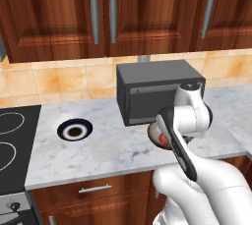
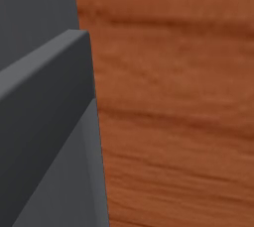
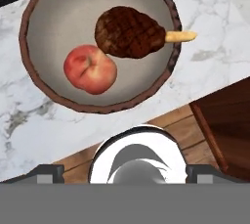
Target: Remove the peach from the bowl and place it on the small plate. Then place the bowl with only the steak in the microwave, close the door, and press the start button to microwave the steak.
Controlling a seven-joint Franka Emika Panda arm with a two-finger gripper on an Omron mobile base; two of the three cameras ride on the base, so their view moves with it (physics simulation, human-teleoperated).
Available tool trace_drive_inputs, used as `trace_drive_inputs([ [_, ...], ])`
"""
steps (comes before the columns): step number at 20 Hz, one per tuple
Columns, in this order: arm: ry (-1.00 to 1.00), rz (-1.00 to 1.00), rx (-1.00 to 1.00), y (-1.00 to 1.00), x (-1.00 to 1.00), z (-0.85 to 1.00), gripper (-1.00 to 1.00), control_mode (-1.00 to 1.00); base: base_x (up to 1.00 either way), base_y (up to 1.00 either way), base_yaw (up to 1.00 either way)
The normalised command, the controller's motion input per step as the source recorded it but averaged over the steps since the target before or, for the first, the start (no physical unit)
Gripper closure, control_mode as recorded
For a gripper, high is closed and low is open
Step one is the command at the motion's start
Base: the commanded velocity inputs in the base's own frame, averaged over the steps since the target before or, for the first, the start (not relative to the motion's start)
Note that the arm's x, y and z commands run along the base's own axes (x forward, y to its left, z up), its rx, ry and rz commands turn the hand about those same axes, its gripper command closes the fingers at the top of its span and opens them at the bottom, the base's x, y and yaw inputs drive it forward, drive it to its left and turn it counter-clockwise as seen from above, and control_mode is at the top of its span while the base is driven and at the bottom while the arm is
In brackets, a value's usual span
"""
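In the hand view the dark-brown bowl (image 3: 29,56) lies on the marble counter straight below the hand. Inside it the red-orange peach (image 3: 90,69) rests against the dark steak (image 3: 128,32), whose pale tip sticks out over the rim. My gripper (image 3: 126,174) hangs above the bowl's near edge, open, with both fingertips (image 3: 46,173) spread wide and nothing between them. In the left base view my arm covers most of the bowl (image 1: 152,131). The navy-rimmed small plate (image 1: 75,130) sits far to its left. The microwave and its door are in view behind the bowl.
A dark grey microwave stands right behind the bowl. A black stovetop (image 1: 10,140) borders the counter on the left. The bowl lies near the counter's front edge, above wooden cabinets (image 3: 215,130). A close grey panel (image 2: 44,122) and wood (image 2: 173,112) block the right base view.
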Motion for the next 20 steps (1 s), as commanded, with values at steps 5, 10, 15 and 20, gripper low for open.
trace_drive_inputs([
  [5,0.09,-0.16,0.04,0.00,0.16,-0.35,-1.00,-1.00,0.00,0.00,0.00],
  [10,0.00,-0.09,0.09,-0.03,0.06,-0.36,-1.00,-1.00,0.00,0.00,0.00],
  [15,0.00,-0.06,0.09,-0.10,0.17,-0.13,-1.00,-1.00,0.00,0.00,0.00],
  [20,0.03,0.00,0.06,-0.03,0.60,0.16,-1.00,-1.00,0.00,0.00,0.00],
])
